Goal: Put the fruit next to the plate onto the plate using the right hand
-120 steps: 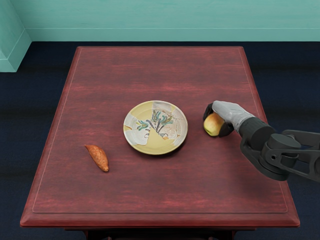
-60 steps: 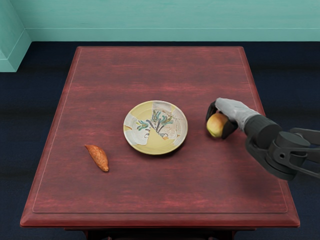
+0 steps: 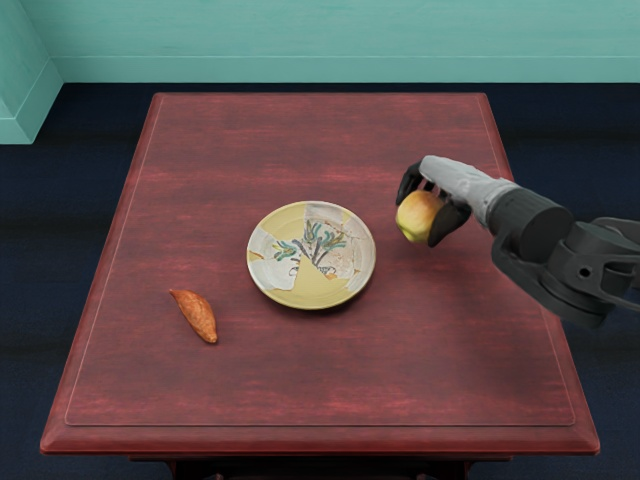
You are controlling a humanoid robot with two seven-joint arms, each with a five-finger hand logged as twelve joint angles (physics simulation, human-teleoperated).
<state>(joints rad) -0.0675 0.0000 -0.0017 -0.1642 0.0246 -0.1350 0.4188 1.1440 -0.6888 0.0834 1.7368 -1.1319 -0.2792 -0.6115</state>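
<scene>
Head view: a dark red wooden surface [image 3: 300, 150] fills most of the picture, with a teal wall behind it and a dark floor around it. Near its middle lies a round yellow ceramic plate [image 3: 310, 291], painted with a blue-green plant pattern and pale patches.

The grey and black right arm comes in from the right edge. Its right hand [image 3: 430, 200] sits to the right of the plate, level with the plate's far rim. The black fingers [image 3: 408, 183] curl round a round yellow fruit with a red blush [image 3: 417, 215], gripping it from above and from the side away from the plate. The thumb [image 3: 443, 222] presses on the fruit's near right side. The fruit is just beside the plate, apart from its rim and not over it. The fruit is lifted clear of the surface.

Well apart, toward the near left of the surface, lies an orange-brown tapered sweet potato [image 3: 194, 314], set at a slant and touching nothing else.
</scene>
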